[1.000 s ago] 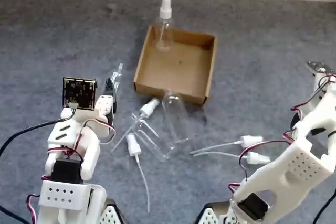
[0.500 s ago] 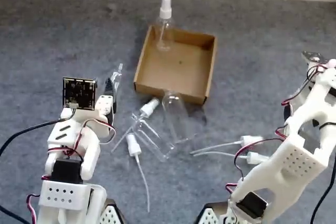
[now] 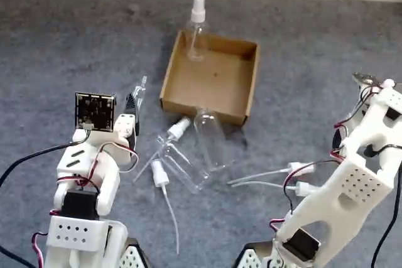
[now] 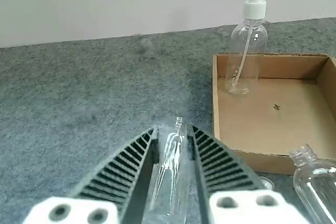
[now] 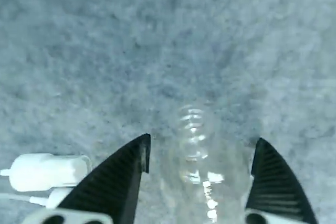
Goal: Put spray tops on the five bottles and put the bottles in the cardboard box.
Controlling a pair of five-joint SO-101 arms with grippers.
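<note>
My left gripper (image 4: 173, 129) is shut on a clear bottle (image 4: 171, 167) without a top, its neck pointing away from the wrist; from above the gripper (image 3: 134, 101) hangs left of the cardboard box (image 3: 251, 86). One bottle with a white spray top (image 3: 197, 28) stands in the box's far corner. Two bare bottles (image 3: 210, 137) (image 3: 183, 166) lie in front of the box. Loose spray tops (image 3: 179, 128) (image 3: 159, 173) (image 3: 300, 168) lie around them. My right gripper (image 5: 202, 141) is open, straddling another bare bottle (image 5: 195, 145) on the mat.
Grey felt mat (image 3: 75, 36) covers the table, with free room to the left and far right. The right arm (image 3: 361, 180) rises at the right edge. Long dip tubes (image 3: 257, 177) trail from the spray tops. A pale wall runs along the far edge.
The right arm has shifted left and slightly toward the far side. The left arm and its bottle have stayed put.
</note>
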